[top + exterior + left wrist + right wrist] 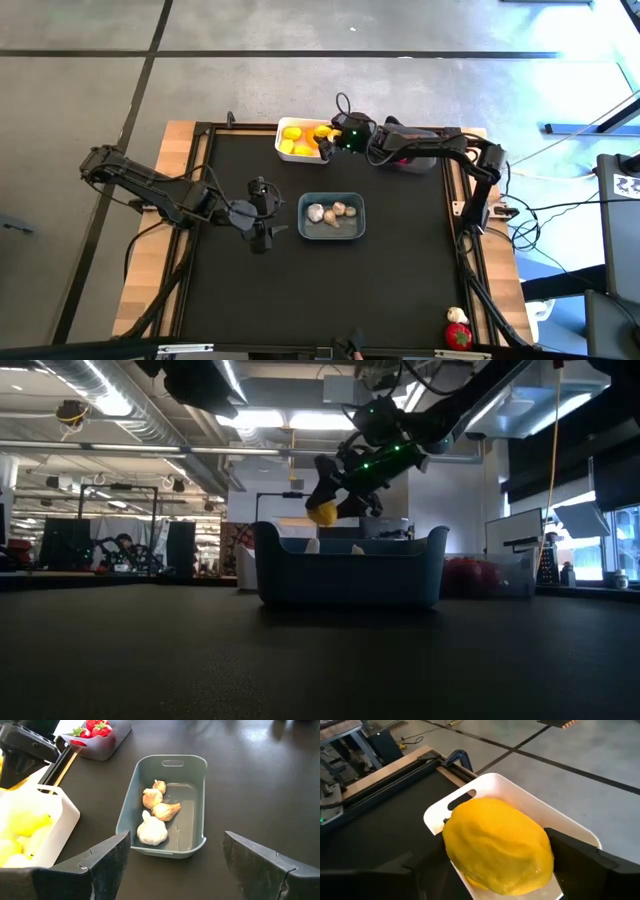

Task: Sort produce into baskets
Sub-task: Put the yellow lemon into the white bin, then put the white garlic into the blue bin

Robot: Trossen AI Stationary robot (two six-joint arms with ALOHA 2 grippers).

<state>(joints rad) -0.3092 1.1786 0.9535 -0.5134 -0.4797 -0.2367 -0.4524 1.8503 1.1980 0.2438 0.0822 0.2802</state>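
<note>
While the right tool (495, 870) grips a yellow piece (497, 852) above the white basket (287, 131) at the table's far edge, it should let go only once centred w/ the rim cleared (left tool (175, 865) waits spread near the blue-grey basket (172, 762)).

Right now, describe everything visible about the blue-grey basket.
The blue-grey basket is a rounded-rectangular bin, apparently plastic, with a slot handle cut in one end wall. It sits upright mid-table on the black mat, holding four whitish-beige garlic bulbs. No gripper touches it; the left gripper is open beside it.
</note>
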